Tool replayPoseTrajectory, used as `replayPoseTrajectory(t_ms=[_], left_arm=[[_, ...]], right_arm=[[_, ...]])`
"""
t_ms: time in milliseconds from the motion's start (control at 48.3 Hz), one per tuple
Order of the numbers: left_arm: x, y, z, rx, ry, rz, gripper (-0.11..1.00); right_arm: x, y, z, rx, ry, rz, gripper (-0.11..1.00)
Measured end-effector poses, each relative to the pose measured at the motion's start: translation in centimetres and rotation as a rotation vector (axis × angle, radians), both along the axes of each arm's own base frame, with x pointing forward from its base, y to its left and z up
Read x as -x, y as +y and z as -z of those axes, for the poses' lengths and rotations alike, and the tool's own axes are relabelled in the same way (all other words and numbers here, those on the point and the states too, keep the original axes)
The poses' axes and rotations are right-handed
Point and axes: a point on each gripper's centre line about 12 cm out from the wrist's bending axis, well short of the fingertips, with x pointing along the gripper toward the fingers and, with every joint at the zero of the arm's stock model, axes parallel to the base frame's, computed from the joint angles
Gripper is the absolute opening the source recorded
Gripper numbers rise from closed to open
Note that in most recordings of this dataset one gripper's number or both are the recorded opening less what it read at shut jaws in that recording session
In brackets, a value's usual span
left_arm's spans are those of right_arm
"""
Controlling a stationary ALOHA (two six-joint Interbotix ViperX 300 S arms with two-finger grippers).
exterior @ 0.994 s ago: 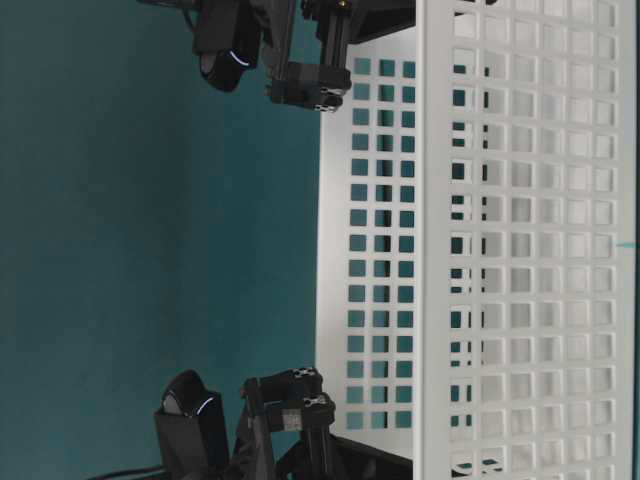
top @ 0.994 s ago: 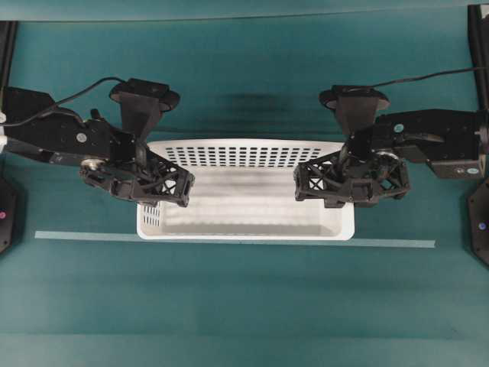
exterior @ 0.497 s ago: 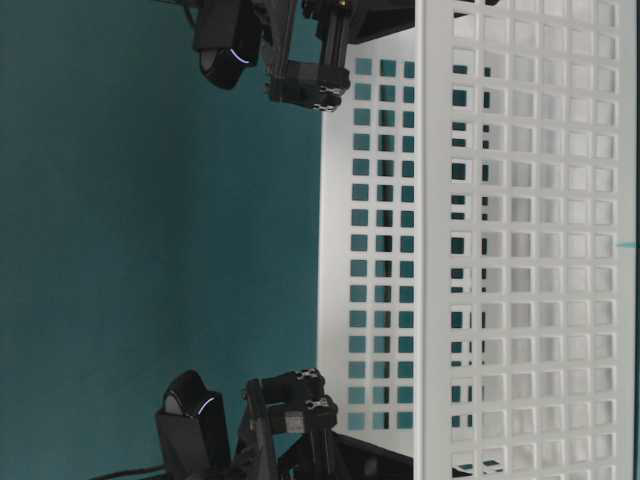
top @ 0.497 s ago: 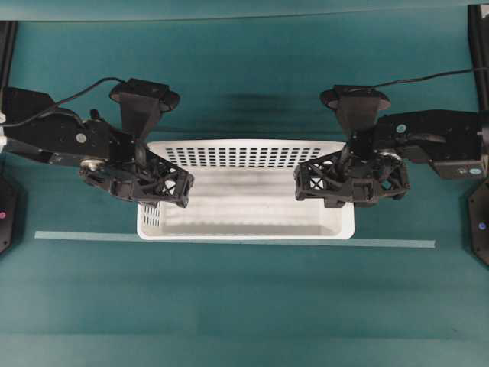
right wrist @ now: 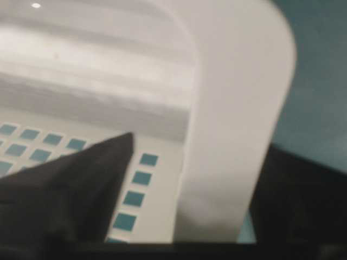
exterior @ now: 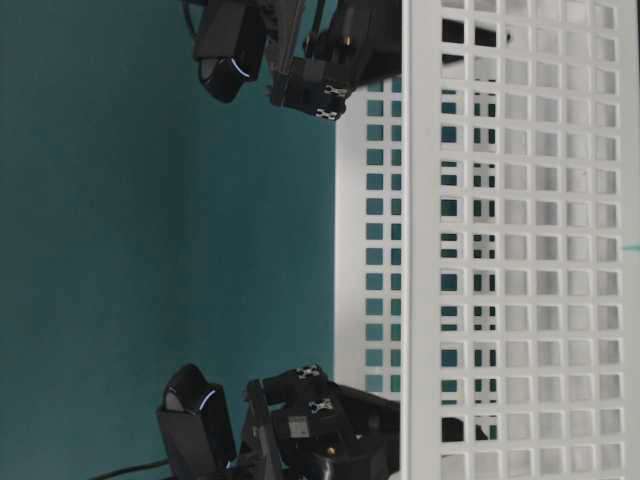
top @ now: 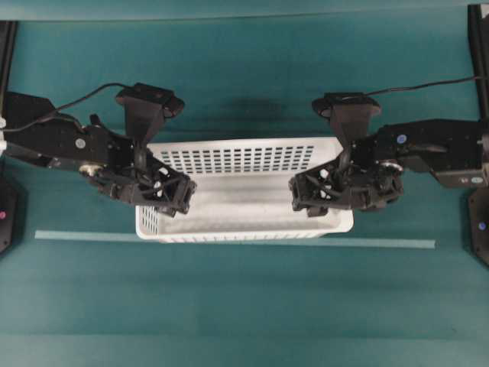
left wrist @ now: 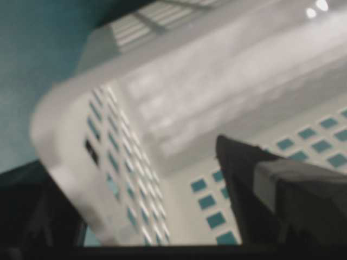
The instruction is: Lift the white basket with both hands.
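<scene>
While the white basket (top: 244, 191) sits on the teal tabletop (top: 244, 306) just behind a pale tape line (top: 92, 235), the left gripper (top: 164, 193) straddles its left end wall, jaws spread with one finger inside and one outside. At the opposite end, the right gripper (top: 321, 191) straddles the right wall the same way, jaws likewise spread.
</scene>
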Motion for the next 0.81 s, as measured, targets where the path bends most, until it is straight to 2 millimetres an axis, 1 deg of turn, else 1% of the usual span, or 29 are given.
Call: replayPoseTrajectory(t_ms=[41,103,331,455,621,807], left_arm=[[0.1,0.0,0.0,0.0,-0.002,-0.001,0.8],[0.1,0.0,0.0,-0.001,-0.006,0.0,0.8],[0.0,0.0,-0.1,-0.002,-0.009,0.002,0.8],[0.1,0.0,-0.2,-0.002,-0.014,0.003,0.82],[0.6,0.0,-0.7,-0.002,-0.027,0.002,0.89],[1.0,0.0,-2.0,-0.007,-0.062,0.003,0.9]], right_arm=[[0.0,0.0,0.0,0.0,0.001,0.0,0.94],[0.1,0.1,0.1,-0.002,0.01,-0.003,0.97],[0.2,0.1,0.0,-0.004,0.012,-0.001,0.96],[0.6,-0.3,-0.2,-0.004,0.009,0.013,0.96],[0.8,-1.3,-1.4,0.001,-0.029,0.042,0.96],[0.6,-1.6,-3.1,0.012,-0.085,0.047,0.96]])
